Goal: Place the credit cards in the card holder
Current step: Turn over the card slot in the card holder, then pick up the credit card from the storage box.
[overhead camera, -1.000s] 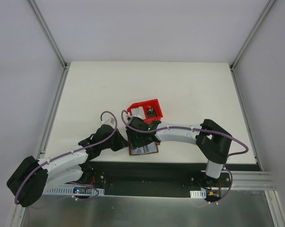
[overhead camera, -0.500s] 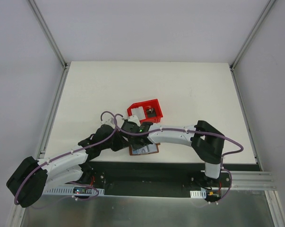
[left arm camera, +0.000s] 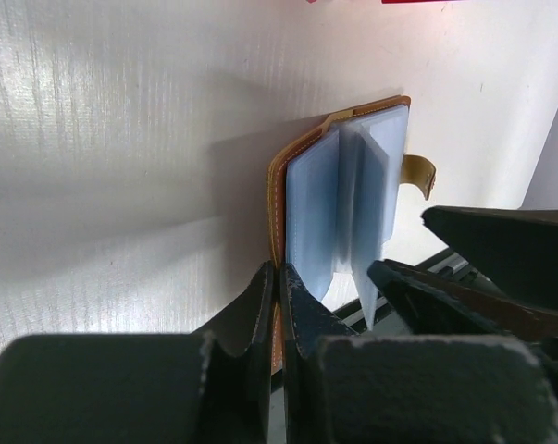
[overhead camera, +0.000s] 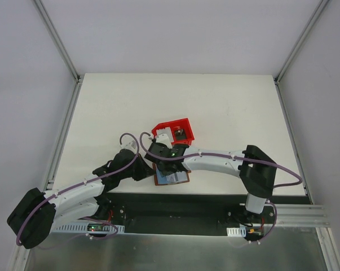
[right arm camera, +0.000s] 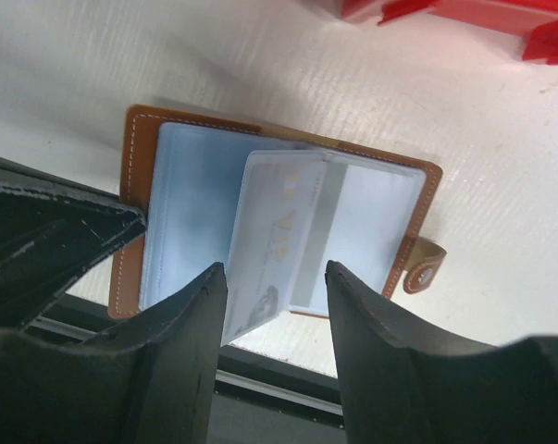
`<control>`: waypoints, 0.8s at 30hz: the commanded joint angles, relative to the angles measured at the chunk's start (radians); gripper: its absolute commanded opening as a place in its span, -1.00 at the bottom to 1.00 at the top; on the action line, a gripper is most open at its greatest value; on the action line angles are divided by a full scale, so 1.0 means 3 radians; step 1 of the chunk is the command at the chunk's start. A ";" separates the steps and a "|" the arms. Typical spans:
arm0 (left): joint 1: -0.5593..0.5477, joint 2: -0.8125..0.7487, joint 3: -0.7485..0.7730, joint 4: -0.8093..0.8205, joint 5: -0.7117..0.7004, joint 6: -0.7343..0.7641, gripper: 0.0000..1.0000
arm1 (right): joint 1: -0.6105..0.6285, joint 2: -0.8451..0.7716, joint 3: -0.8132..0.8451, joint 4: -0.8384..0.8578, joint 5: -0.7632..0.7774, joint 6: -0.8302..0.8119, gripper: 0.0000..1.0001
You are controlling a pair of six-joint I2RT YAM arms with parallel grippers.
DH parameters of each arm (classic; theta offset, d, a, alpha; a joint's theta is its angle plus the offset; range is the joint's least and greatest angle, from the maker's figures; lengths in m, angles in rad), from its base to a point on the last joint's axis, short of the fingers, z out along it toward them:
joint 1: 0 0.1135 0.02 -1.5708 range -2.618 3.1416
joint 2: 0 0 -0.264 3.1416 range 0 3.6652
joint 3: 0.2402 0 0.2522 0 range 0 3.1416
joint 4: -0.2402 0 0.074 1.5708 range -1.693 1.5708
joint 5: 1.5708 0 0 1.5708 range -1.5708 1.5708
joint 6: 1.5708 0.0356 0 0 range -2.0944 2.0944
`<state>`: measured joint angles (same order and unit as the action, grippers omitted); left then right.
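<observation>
While the left gripper (left arm camera: 279, 277) is clamped on the left cover edge of the holder (left arm camera: 302, 213), the holder lies open and flat at the near edge of the table (overhead camera: 215, 107), just near of the red bin (overhead camera: 172, 131). Its opened length runs left to right, with the clasp tab (right arm camera: 425, 268) at the right end. The pale sleeves stand fanned upward from the spine.

The right gripper (right arm camera: 274, 273) hangs directly above the open holder, jaws set part-way apart. One of the holder's clear sleeve pages stands between them in the wrist view, with its long axis running near to far, parallel to the spine. Finger contact with the page cannot be confirmed, since the page's near corner is hidden behind one finger.

The right arm is the nearer for insertion. The coming move probably requires turning the sleeve page over to the right while the left grip anchors the cover. A tilted card may later catch on the sleeve lip.
</observation>
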<state>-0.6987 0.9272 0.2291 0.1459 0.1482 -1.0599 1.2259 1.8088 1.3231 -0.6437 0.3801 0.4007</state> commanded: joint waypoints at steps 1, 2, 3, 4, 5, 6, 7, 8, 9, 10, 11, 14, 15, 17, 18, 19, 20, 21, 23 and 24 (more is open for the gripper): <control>0.0018 -0.0023 -0.0032 0.0061 -0.0013 -0.0010 -1.00 | -0.0057 -0.0292 -0.0120 -0.0130 0.0118 0.0034 -0.01; 0.0018 -0.0018 -0.0032 0.0066 -0.0013 -0.0005 -1.00 | -0.0067 -0.0328 -0.0166 -0.0119 0.0124 0.0045 -0.01; 0.0023 -0.0018 -0.0037 0.0061 -0.0008 -0.0010 -1.00 | -0.0082 -0.0363 -0.0217 -0.0114 0.0108 0.0060 -0.02; 0.0018 -0.0012 -0.0032 0.0066 -0.0013 -0.0010 -1.00 | -0.0093 -0.0389 -0.0273 -0.0084 0.0103 0.0060 -0.02; 0.0018 -0.0007 -0.0032 0.0066 -0.0023 -0.0015 -1.00 | -0.0123 -0.0430 -0.0319 -0.0058 0.0083 0.0065 -0.02; 0.0018 -0.0007 -0.0032 0.0061 -0.0024 -0.0016 -1.00 | -0.0129 -0.0455 -0.0376 -0.0048 0.0083 0.0085 -0.02; 0.0018 0.0003 -0.0027 0.0061 -0.0024 -0.0016 -1.00 | -0.0139 -0.0496 -0.0417 -0.0017 0.0068 0.0091 -0.02; 0.0018 0.0008 -0.0027 0.0066 -0.0019 -0.0010 -1.00 | -0.0154 -0.0537 -0.0473 0.0008 0.0057 0.0091 -0.02; 0.0018 0.0018 -0.0022 0.0066 -0.0013 -0.0010 -1.00 | -0.0169 -0.0568 -0.0514 0.0014 0.0052 0.0101 -0.02; 0.0018 0.0018 -0.0022 0.0066 -0.0013 -0.0010 -1.00 | -0.0185 -0.0599 -0.0565 0.0034 0.0037 0.0101 -0.02; 0.0018 0.0018 -0.0017 0.0066 -0.0018 -0.0010 -1.00 | -0.0205 -0.0629 -0.0626 0.0059 0.0017 0.0116 -0.02; 0.0018 0.0023 -0.0022 0.0066 -0.0029 -0.0016 -1.00 | -0.0266 -0.0701 -0.0739 0.0131 -0.0035 0.0127 -0.02; 0.0018 0.0023 -0.0022 0.0061 -0.0019 -0.0016 -1.00 | -0.0282 -0.0716 -0.0764 0.0131 -0.0040 0.0127 -0.02; 0.0018 0.0023 -0.0022 0.0051 -0.0018 -0.0016 -1.00 | -0.0318 -0.0737 -0.0826 0.0131 -0.0020 0.0137 -0.02; 0.0018 0.0018 -0.0022 0.0051 -0.0029 -0.0016 -1.00 | -0.0338 -0.0742 -0.0846 0.0131 -0.0025 0.0137 -0.02; 0.0018 0.0018 -0.0022 0.0051 -0.0024 -0.0016 -1.00 | -0.0353 -0.0747 -0.0872 0.0126 -0.0025 0.0142 -0.01; 0.0018 0.0018 -0.0022 0.0045 -0.0024 -0.0016 -1.00 | -0.0374 -0.0752 -0.0882 0.0126 -0.0020 0.0142 -0.01; 0.0018 0.0023 -0.0022 0.0035 -0.0029 -0.0016 -1.00 | -0.0394 -0.0762 -0.0898 0.0121 -0.0019 0.0137 -0.01; 0.0018 0.0023 -0.0017 0.0035 -0.0029 -0.0010 -1.00 | -0.0410 -0.0803 -0.0903 0.0111 0.0006 0.0122 0.00; 0.0018 0.0013 -0.0022 0.0035 -0.0029 -0.0015 -1.00 | -0.0415 -0.0829 -0.0903 0.0111 0.0021 0.0101 0.00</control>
<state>-0.6983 0.9298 0.2291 0.1452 0.1478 -1.0599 1.1091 1.6058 1.0515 -0.5892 0.3763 0.4305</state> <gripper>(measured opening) 0.007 0.495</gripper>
